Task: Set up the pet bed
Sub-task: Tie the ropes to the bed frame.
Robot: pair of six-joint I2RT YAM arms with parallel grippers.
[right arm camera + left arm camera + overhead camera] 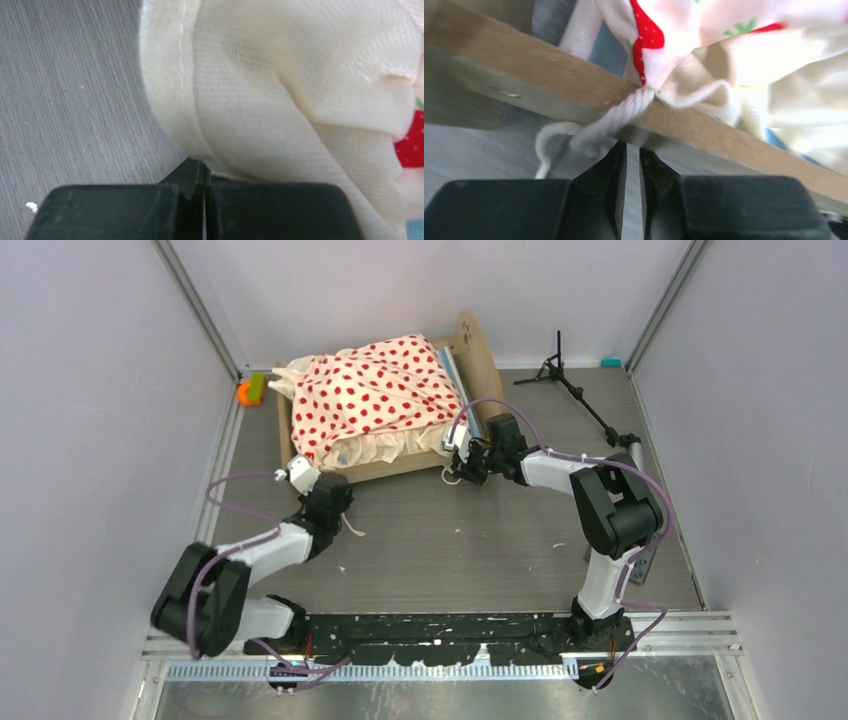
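Pet bed [380, 405] sits far-left on the worktop [480, 540], just beyond both tips. L end effector [300, 476] is at its near-left corner, R end effector [458, 456] at its near-right corner. Long axis runs L-R, right end angled slightly farther away, with the rounded end board [478, 360] there. L wrist cam: pads open only a crack, nothing visible between them, white cord [624, 112] hangs off the side rail [549, 70] just above. R wrist cam: pads pressed together, pinching the ruffled bedding [280, 100] at its hem.
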